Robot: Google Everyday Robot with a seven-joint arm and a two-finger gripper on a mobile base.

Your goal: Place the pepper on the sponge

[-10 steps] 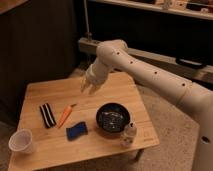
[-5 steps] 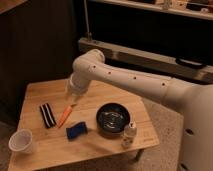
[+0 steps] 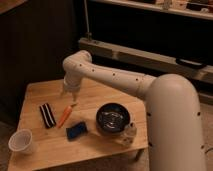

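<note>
The orange pepper (image 3: 65, 116) lies on the wooden table (image 3: 45, 92), slanted, its upper tip pointing toward the arm. The blue sponge (image 3: 76, 131) lies just in front and to the right of it, a small gap apart, with nothing on top. My gripper (image 3: 70, 95) hangs from the white arm directly above the pepper's upper end, well clear of it. It does not touch the pepper.
A black-and-white striped bar (image 3: 47, 115) lies left of the pepper. A dark bowl (image 3: 113, 119) sits right of the sponge, with a small white shaker (image 3: 129, 134) at the table's front right corner. A white cup (image 3: 21, 141) stands at the front left.
The arm has swung left and down from the back middle of the table to well above the pepper. The pepper and sponge have not moved.
</note>
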